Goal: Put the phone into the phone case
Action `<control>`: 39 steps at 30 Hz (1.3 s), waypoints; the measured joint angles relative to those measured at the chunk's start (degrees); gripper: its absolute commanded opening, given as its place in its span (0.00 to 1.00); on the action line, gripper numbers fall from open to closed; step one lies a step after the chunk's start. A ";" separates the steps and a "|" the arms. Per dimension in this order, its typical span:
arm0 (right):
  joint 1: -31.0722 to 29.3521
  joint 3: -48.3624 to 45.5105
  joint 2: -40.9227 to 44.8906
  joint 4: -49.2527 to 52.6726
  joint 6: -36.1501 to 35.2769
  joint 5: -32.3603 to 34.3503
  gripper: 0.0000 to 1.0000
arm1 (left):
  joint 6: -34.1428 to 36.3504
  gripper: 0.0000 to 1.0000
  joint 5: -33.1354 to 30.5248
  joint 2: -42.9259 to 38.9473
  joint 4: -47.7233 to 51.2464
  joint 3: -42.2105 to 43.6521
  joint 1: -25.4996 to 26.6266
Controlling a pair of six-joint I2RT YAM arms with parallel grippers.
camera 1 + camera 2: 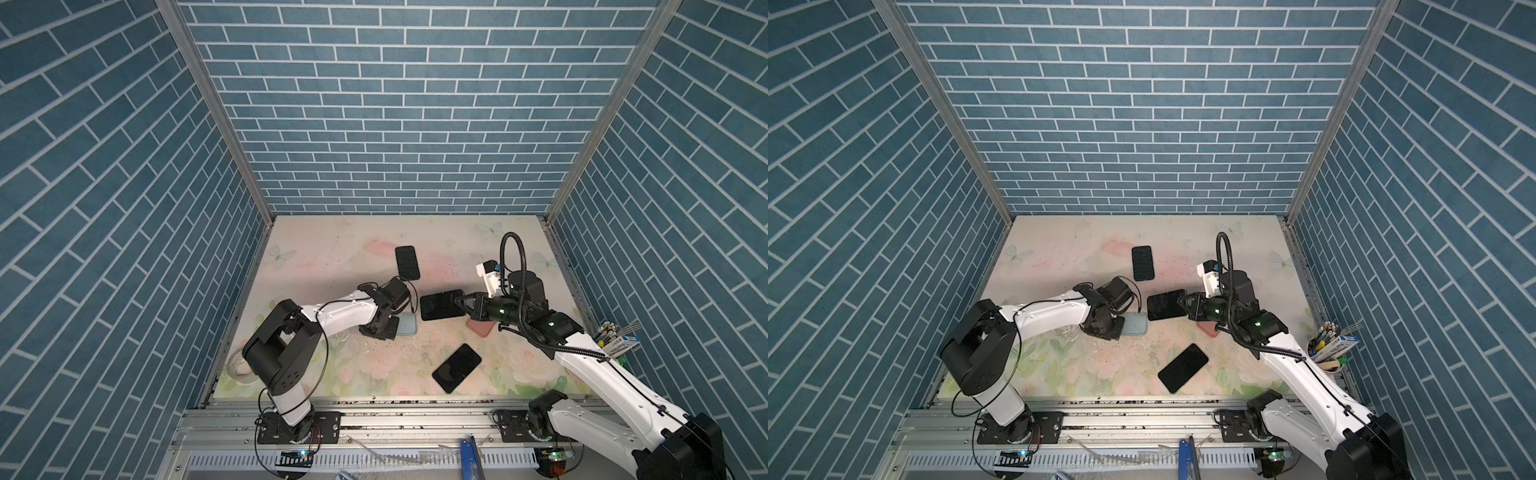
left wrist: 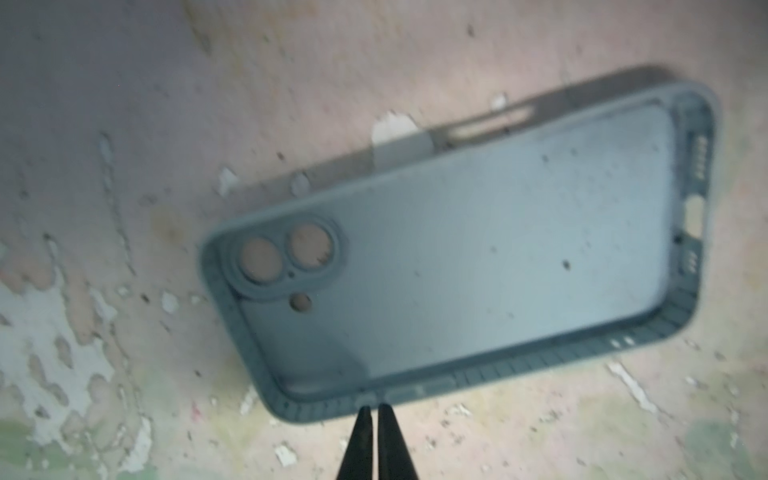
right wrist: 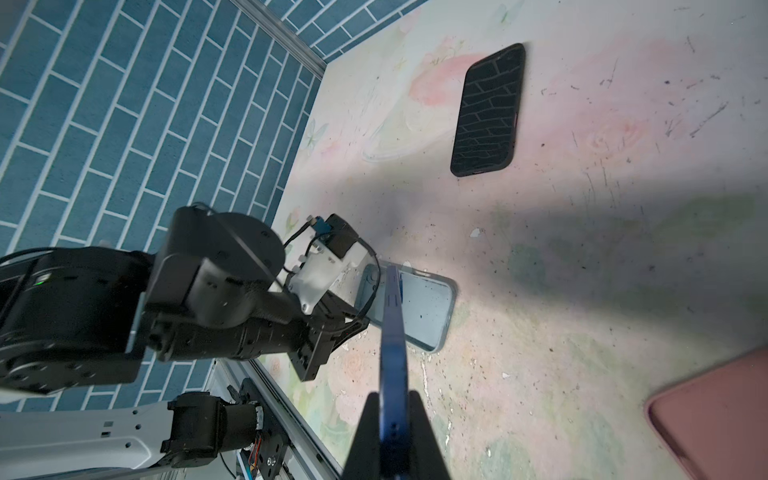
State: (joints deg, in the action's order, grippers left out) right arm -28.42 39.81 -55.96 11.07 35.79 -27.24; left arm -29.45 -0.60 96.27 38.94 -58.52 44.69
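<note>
Now, your stock, reading the back wall as twelve o'clock in both top views:

1. Right gripper [image 1: 460, 306]: you have its jaws clamped on one short end of the phone [image 1: 440, 305].
2. Phone: dark screen and blue rim, held near the middle of the table [image 1: 332, 257]. The screen faces up in both top views, and the right wrist view shows it edge-on.
3. Phone case [image 1: 405, 325]: pale blue, lying flat with its open side up, near the phone at its eight o'clock but apart from it. The left wrist view shows the camera cut-outs.
4. Left gripper [image 2: 374, 409]: your jaws are together, with the tips at the phone case's long rim. You cannot tell whether they pinch that rim.
5. Black-cased phone [image 1: 407, 262]: flat on the table at the phone's eleven o'clock, well apart from it.
6. Spare phone [image 1: 456, 368]: black, lying diagonally at the phone's six o'clock.
7. Pink case [image 1: 482, 329]: at the phone's four o'clock, partly covered by the right arm.
8. Pen cup [image 1: 1323, 357]: stands at the table's four o'clock edge.
</note>
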 measured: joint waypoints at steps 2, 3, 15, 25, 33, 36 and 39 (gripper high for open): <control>0.00 -0.85 0.00 0.22 0.02 0.02 0.00 | -2.43 0.11 0.15 -1.92 -0.76 1.40 2.82; 0.00 -1.14 0.00 0.39 0.07 0.02 0.00 | -3.67 0.13 0.33 -2.86 -1.42 2.08 4.11; -0.26 -2.97 -7.13 -8.04 7.69 -5.68 0.00 | -11.34 0.54 5.84 -25.68 -15.30 19.21 -5.68; -6.93 -1.60 -23.26 -22.43 16.26 -5.86 0.00 | -13.64 0.57 19.78 -30.38 -29.09 25.38 -21.94; -8.52 -0.63 -34.80 -32.85 20.76 -5.53 0.00 | -14.49 0.53 27.54 -18.51 -38.91 25.75 -24.55; -8.59 0.44 -36.83 -34.49 21.46 -5.51 0.00 | -14.43 0.52 28.39 -15.80 -39.71 25.64 -24.55; -8.72 1.01 -37.40 -35.87 21.59 -5.55 0.00 | -13.66 0.52 28.24 -14.29 -39.17 25.20 -24.55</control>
State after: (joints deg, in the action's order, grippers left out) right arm -37.15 40.82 -93.36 -24.80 57.39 -32.80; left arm -43.11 27.64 81.97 -0.23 -33.32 20.14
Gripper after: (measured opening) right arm 0.094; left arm 0.518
